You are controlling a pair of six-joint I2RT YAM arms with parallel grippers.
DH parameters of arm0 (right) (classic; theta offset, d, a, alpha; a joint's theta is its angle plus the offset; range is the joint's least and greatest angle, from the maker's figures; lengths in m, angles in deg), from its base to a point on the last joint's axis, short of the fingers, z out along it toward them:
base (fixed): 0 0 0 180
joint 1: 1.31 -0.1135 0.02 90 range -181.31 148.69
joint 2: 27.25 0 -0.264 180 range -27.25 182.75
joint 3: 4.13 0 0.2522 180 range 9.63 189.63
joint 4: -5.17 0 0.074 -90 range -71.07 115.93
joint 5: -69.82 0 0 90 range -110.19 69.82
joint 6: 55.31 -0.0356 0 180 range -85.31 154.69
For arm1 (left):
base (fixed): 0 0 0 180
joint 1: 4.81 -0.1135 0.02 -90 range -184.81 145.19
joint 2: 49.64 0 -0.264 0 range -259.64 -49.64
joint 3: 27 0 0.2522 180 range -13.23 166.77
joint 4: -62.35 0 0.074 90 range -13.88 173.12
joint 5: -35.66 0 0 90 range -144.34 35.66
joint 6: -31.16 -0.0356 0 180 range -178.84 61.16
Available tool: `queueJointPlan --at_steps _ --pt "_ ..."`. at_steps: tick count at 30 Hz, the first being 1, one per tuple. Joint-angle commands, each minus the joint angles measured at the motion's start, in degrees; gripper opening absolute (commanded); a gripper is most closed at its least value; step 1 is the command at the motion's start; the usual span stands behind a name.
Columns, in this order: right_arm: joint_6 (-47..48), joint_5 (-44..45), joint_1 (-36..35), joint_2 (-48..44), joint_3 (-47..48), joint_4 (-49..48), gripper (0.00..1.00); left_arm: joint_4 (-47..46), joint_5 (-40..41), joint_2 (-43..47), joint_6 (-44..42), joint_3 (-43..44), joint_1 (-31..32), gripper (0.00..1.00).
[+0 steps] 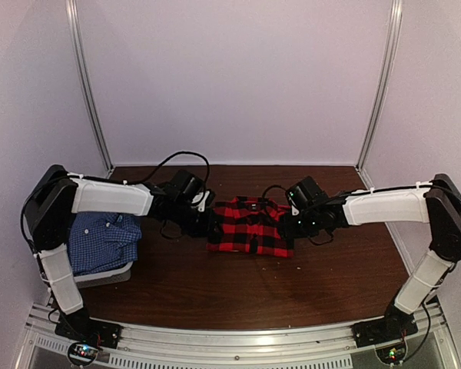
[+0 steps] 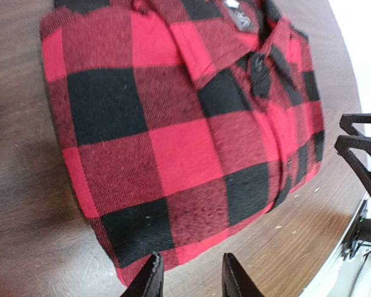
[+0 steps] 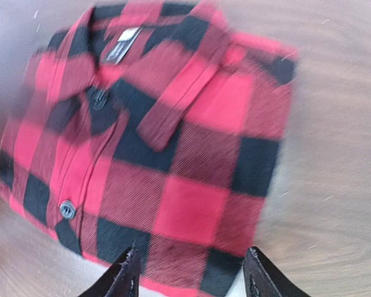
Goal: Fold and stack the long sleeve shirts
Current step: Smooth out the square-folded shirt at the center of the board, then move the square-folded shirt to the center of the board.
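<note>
A red-and-black plaid long sleeve shirt (image 1: 250, 227) lies folded, collar to the back, in the middle of the brown table. A blue-and-white check long sleeve shirt (image 1: 101, 240) rests at the left on a pale grey basket. My left gripper (image 1: 207, 223) is at the plaid shirt's left edge. In the left wrist view the gripper (image 2: 191, 277) is open, and the shirt (image 2: 173, 124) has its hem just past the fingertips. My right gripper (image 1: 290, 227) is at the right edge. In the blurred right wrist view the gripper (image 3: 191, 273) stands open wide above the shirt's (image 3: 161, 142) edge, gripping nothing.
The pale grey basket (image 1: 107, 275) sits at the table's left edge under the left arm. White walls with metal posts close in the back and sides. A metal rail (image 1: 238, 338) runs along the near edge. The right gripper's fingers (image 2: 362, 148) show in the left wrist view.
</note>
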Motion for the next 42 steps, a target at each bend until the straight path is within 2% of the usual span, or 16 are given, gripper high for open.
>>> queueJointPlan --at_steps 1,10,21,30,34,42 --pt "0.50 4.25 3.52 -1.76 1.02 0.12 0.60 1.29 3.49 4.35 -1.57 2.91 0.27 0.36" --pt "2.30 -0.22 10.44 3.17 3.39 -1.83 0.63 3.16 6.43 8.77 -4.31 5.47 0.24 0.50" --pt "2.03 -2.98 11.34 13.71 11.70 -0.98 0.59 3.91 6.05 12.66 -6.64 5.05 -1.24 0.51" --pt "0.22 -2.83 11.33 17.87 13.13 -0.13 0.54 3.50 4.91 14.44 -7.74 3.75 -1.61 0.50" --pt "-0.71 -3.88 11.28 19.01 13.32 -0.33 0.46 3.11 4.62 15.06 -8.10 3.01 -1.65 0.50" --pt "0.00 -2.16 11.22 20.02 16.62 1.82 0.16 2.77 4.44 16.51 -8.69 2.23 -1.81 0.50"
